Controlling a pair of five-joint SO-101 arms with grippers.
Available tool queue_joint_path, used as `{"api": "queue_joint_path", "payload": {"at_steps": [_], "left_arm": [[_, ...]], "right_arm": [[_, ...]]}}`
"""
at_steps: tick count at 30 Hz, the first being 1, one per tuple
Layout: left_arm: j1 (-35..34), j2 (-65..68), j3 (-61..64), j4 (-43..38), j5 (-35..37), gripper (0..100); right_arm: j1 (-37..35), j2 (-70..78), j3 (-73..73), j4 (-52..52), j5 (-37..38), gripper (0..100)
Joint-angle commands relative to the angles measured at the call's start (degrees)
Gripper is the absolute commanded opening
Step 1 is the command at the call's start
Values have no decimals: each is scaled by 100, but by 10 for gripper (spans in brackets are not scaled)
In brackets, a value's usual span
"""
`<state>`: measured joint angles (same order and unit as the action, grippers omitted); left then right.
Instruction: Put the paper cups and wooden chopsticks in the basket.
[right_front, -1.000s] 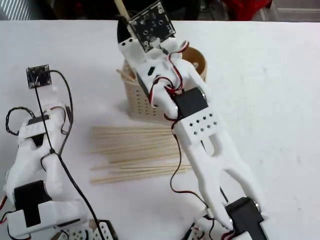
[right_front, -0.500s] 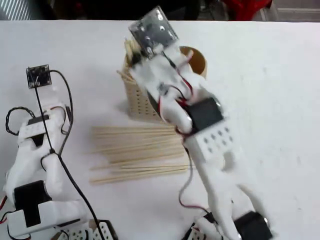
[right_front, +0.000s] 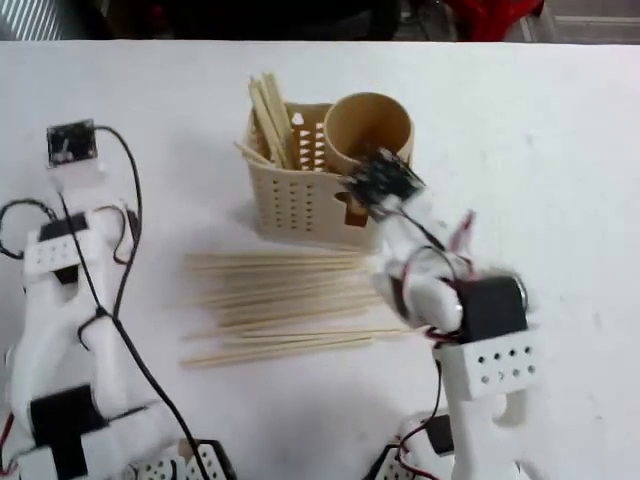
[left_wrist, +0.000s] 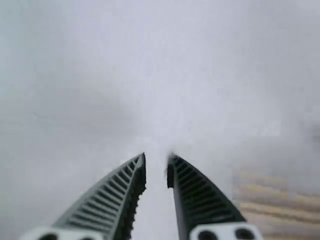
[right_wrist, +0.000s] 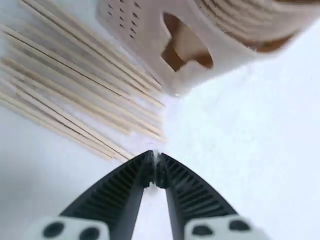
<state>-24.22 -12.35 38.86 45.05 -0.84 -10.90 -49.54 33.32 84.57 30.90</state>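
Observation:
A cream perforated basket (right_front: 295, 200) stands at the table's middle back. A brown paper cup (right_front: 368, 125) sits in its right half, and a bundle of wooden chopsticks (right_front: 270, 112) leans upright in its left half. Several more chopsticks (right_front: 275, 300) lie flat in front of the basket. My right gripper (right_wrist: 155, 161) is shut and empty, low over the table by the basket's (right_wrist: 210, 55) front right corner, just past the ends of the loose chopsticks (right_wrist: 75, 100). My left gripper (left_wrist: 156, 162) hangs slightly open over bare table at the left, holding nothing.
The right arm's wrist (right_front: 385, 182) sits close against the basket's front right. The left arm (right_front: 60, 300) and its cable take up the left edge. White table stretches wide to the right of the basket.
The right arm has pulled back from above the basket toward the front, leaving chopsticks standing in it. The left arm shifted only slightly.

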Motion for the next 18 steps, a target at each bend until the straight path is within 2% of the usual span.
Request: {"api": "queue_joint_path", "payload": {"at_steps": [1, 7, 10, 14, 18], "left_arm": [[532, -998, -958, 2022, -1222, 91], [1613, -1745, -1829, 4738, -2910, 90], [2220, -1754, -1811, 5451, -3807, 93], [2835, -1763, -1169, 5371, -4404, 94], [3521, -1780, -9, 4360, -4554, 94]], "right_arm": [[831, -725, 1574, -664, 536, 16], [1648, -1314, 3235, -1358, 897, 16], [1903, -1455, 3710, -1516, 958, 16], [2360, -1508, 4281, -1974, 932, 16], [2413, -1516, 4976, -2563, 905, 17]]}}
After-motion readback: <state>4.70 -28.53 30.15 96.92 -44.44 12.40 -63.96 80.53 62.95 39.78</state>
